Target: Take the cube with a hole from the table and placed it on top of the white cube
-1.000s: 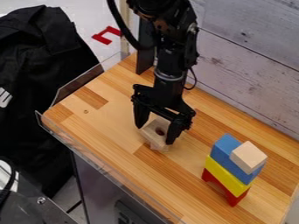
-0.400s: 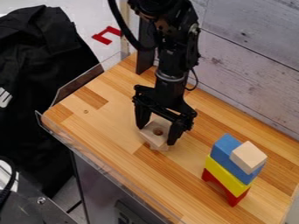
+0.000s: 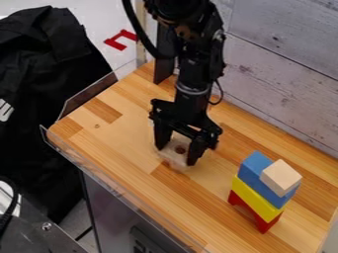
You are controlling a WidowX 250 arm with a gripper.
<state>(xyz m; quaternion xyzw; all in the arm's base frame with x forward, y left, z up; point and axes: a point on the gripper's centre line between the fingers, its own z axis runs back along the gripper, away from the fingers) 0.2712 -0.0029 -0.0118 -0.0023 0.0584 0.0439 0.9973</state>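
Camera view: the pincer (image 3: 176,154) is at the holed cube (image 3: 172,153), low over the tabletop (image 3: 129,141); whether it grips cannot be told. The pale cube (image 3: 281,177), presumably the white target, tops the blue block (image 3: 255,167), well apart. Pickup seems under way; lifting, carrying and stacking remain.

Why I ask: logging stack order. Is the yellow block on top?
No, the pale cube sits on the blue block above the yellow block.

On my tabletop (image 3: 132,143), cube with a hole (image 3: 173,157) at left, arch (image 3: 265,225) at right, two blocks (image 3: 255,197) stacked on it, another cube (image 3: 280,177) topmost.
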